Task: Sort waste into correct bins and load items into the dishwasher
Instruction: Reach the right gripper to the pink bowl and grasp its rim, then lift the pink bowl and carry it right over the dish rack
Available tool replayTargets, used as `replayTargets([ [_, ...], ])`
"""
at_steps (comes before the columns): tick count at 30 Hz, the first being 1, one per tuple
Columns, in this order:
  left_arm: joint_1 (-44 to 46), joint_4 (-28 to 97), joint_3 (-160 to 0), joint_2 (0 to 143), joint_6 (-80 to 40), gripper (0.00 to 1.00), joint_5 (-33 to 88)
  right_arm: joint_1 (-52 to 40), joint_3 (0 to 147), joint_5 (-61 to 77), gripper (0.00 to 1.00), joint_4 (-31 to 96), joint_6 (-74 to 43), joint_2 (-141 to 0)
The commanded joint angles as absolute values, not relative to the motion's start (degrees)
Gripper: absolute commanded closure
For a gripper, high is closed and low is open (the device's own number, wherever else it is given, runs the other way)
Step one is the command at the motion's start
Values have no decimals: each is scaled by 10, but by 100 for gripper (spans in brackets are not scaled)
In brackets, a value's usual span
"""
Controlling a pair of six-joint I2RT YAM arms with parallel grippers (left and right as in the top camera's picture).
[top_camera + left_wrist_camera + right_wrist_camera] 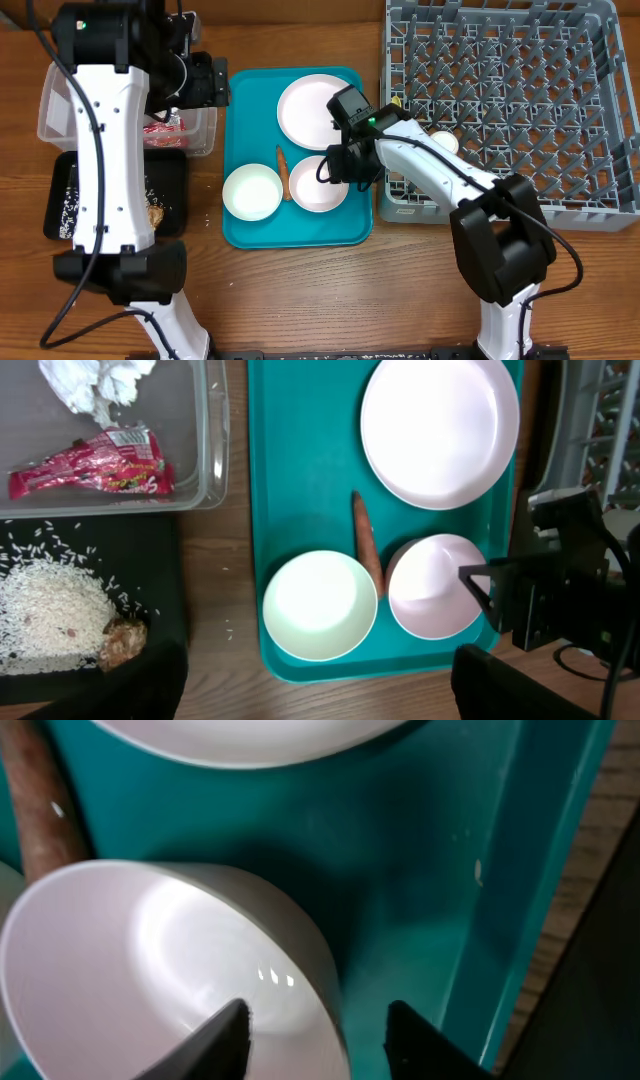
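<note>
The wooden desk (300, 300) carries a teal tray (240, 120) at its middle, the grey dish rack (500, 100) at the far right corner, and the clear tub (205, 450) and black tray (172, 200) along the left edge. The right gripper (320, 1030) straddles the rim of a small white bowl (320, 183) by the teal tray's right edge: one finger is inside, the other outside with a gap beside it. The left gripper (215, 80) hangs wide and empty by the tub's right edge. Open wood shows along the near edge.
</note>
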State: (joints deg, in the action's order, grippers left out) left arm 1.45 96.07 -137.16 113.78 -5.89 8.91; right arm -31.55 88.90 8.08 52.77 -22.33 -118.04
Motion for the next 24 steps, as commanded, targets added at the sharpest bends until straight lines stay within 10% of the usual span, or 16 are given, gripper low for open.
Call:
replayTargets([
  [1, 11, 956, -1373, 1163, -63, 16, 86, -317, 889, 76, 65, 525, -241, -1183],
  [9, 11, 936, -1373, 1174, -64, 11, 84, -314, 889, 68, 96, 526, -241, -1183],
  [24, -31, 857, -1379, 1173, -147, 0, 62, -302, 1044, -88, 96, 651, -221, -1052],
])
